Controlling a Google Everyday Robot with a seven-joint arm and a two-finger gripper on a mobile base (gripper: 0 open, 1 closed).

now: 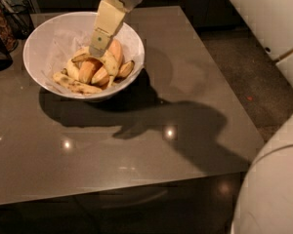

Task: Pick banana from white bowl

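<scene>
Camera view shows the white bowl [49,40] in the upper left of the frame, standing on a dark glossy surface [136,150]. The hand [98,47] comes down from the upper edge of the frame at a slant and its tip is over the fruit pile in the bowl. It reaches in from above most probably because the sloping wall of the bowl blocks any way in from the side. Whether the hand is spread or pressed together cannot be told from this angle, but it is not already pinching something.

The banana [109,62] lies on top of the pile, in the right half of the bowl, directly under the tip of the hand, though whether the two touch cannot be told from this angle. It is pale yellow with brown speckles, and it is strongly arched, so its middle stands higher than the other fruit. This is likely why the hand aims at that place. Under it lie straighter orange bananas [90,69], and a flat spotted banana [75,86] rests near the front wall. The banana is not yet lifted out.
</scene>
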